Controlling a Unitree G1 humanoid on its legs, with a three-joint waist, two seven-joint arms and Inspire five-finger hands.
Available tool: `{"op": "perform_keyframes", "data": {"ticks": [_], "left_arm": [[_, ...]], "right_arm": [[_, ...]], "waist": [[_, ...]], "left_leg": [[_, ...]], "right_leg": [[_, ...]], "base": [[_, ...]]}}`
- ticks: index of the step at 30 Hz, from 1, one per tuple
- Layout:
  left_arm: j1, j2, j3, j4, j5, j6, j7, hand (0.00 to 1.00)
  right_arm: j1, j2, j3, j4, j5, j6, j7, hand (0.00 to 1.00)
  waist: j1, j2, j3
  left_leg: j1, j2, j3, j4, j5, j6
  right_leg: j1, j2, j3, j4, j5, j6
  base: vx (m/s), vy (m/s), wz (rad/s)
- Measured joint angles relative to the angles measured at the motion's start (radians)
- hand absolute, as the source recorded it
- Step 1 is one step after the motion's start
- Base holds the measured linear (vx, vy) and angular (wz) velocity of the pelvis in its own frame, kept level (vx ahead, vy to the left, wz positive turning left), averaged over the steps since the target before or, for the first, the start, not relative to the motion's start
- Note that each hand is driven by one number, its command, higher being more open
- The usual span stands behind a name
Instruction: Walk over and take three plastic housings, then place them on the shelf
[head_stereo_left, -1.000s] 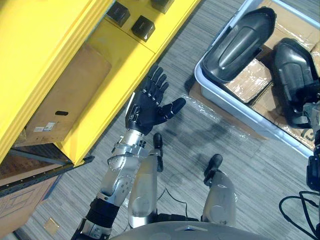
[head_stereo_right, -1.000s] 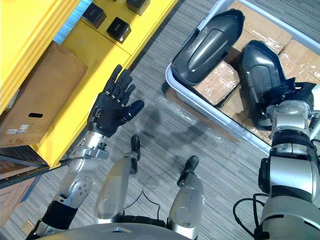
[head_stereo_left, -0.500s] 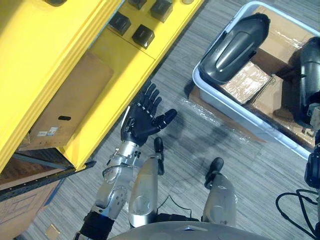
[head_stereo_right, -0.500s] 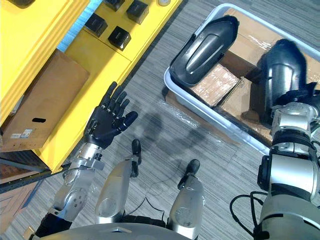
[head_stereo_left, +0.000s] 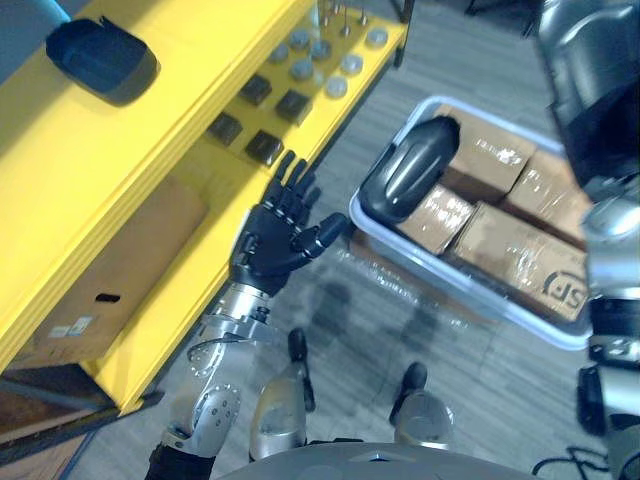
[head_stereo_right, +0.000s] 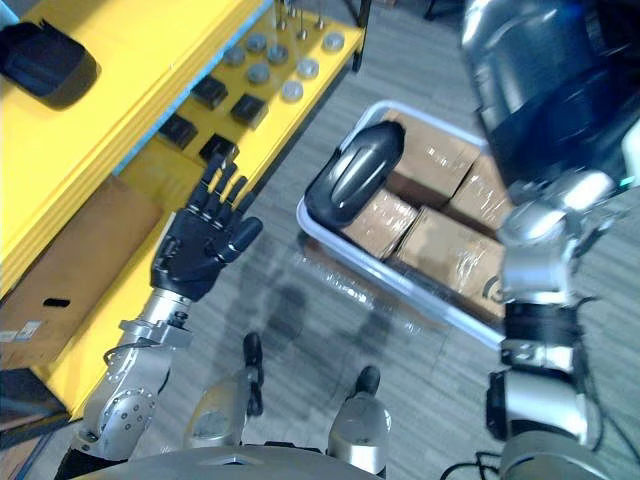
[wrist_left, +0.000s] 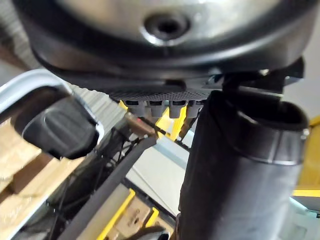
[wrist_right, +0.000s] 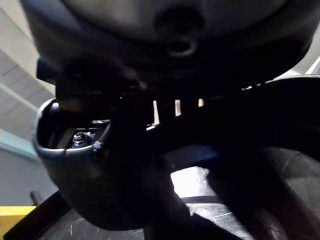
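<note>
lifted from the bin, a housing fills the right hand.

The left arm comes up from the lower left, bent at the elbow, and its silver-grey forearm rises to the wrist. The left robot hand is held up in the air with the palm turned toward the head camera. Its fingers are straight and slightly fanned, pointing away from the body, and its thumb juts sideways toward the robot's right. The right arm stands nearly upright at the right side, with the forearm raised high. The right robot hand shows as a dark bulk in its own wrist view, and its grip cannot be made out.
</note>
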Motion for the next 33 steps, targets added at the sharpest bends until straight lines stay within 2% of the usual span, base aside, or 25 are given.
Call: {"op": "perform_keyframes", "data": {"ticks": [4, 7, 10, 16, 25, 33], "left_arm": [[-0.119, -0.030, -0.092, 0.103, -0.022, 0.081, 0.064, 1.00], [-0.186, -0.068, -0.108, 0.191, -0.045, 0.091, 0.145, 1.00], [-0.217, -0.083, -0.106, 0.237, -0.045, 0.091, 0.183, 1.00], [-0.222, -0.096, -0.148, 0.265, -0.043, 0.091, 0.194, 1.00], [-0.223, -0.122, -0.175, 0.301, -0.041, 0.093, 0.198, 1.00], [-0.223, -0.125, -0.205, 0.301, -0.045, 0.095, 0.196, 1.00]], "right_arm": [[0.056, 0.110, 0.064, -0.068, -0.041, -0.010, 0.014, 0.00], [0.068, 0.174, 0.114, -0.115, -0.065, -0.043, 0.030, 0.00], [0.100, 0.197, 0.148, -0.163, -0.080, -0.093, 0.044, 0.00], [0.146, 0.281, 0.230, -0.165, -0.076, -0.147, 0.078, 0.00], [0.175, 0.348, 0.309, -0.165, -0.051, -0.157, 0.092, 0.00], [0.214, 0.389, 0.377, -0.151, -0.027, -0.188, 0.090, 0.00]], "waist": [[-0.010, -0.024, -0.047], [-0.031, -0.030, -0.068], [-0.032, -0.029, -0.082], [-0.049, -0.031, -0.136], [-0.050, -0.030, -0.156], [-0.052, -0.031, -0.200]], "left_leg": [[0.063, -0.010, 0.014, -0.056, 0.016, 0.000], [0.085, -0.011, 0.027, -0.056, 0.016, 0.000], [0.101, -0.011, 0.043, -0.056, 0.016, 0.000], [0.112, -0.011, 0.054, -0.057, 0.017, 0.002], [0.111, -0.011, 0.066, -0.062, 0.031, 0.016], [0.107, -0.011, 0.065, -0.062, 0.043, 0.015]], "right_leg": [[0.039, -0.002, 0.001, -0.020, 0.006, 0.009], [0.056, -0.004, 0.003, -0.024, 0.008, 0.009], [0.066, -0.003, 0.015, -0.034, 0.008, 0.010], [0.068, -0.004, 0.030, -0.035, 0.010, 0.008], [0.069, 0.001, 0.031, -0.073, 0.041, -0.007], [0.072, 0.005, 0.030, -0.095, 0.058, -0.002]], "base": [[0.07, 0.002, -0.08], [0.01, 0.010, -0.08], [-0.03, -0.005, -0.15], [-0.06, 0.003, -0.08], [-0.10, 0.014, -0.03], [-0.01, 0.002, -0.01]]}}
